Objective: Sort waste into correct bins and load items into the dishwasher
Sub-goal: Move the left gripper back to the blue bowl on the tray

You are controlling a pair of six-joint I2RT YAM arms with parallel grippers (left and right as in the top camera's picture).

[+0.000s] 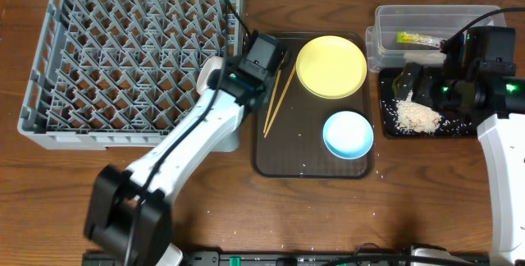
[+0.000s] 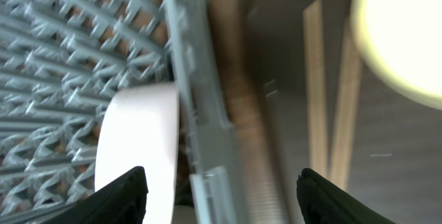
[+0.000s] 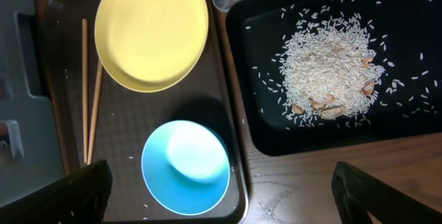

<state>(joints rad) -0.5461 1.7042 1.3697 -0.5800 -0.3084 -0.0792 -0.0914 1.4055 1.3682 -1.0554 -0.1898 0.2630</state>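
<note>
The grey dish rack [image 1: 131,52] filled the far left of the worktop [image 1: 426,184], and a white dish [image 2: 138,141] – bowl or cup, I could not tell which – stood on edge inside it against its right rim. Beside the rack lay the brown tray [image 1: 312,163], which carried the yellow plate [image 1: 330,67] at the far end, the light-blue bowl [image 1: 349,133] mouth-up nearer the robot, the chopsticks [image 1: 279,94] along its left side, and a few stray grains. To the right, the clear tub [image 1: 385,16] held the yellow-green packet [image 1: 418,38], its long axis running left to right. Just in front of the tub, the black tray [image 1: 390,126] held a heap of rice [image 1: 418,116]. The chopsticks ran lengthwise from near the plate's left edge back toward the robot – a narrow V, tips meeting at the near end. The left claw [image 2: 228,196] hung spread wide across the rack's rim, gripping nothing. The right claw [image 3: 238,195] gaped empty above the two trays.
</note>
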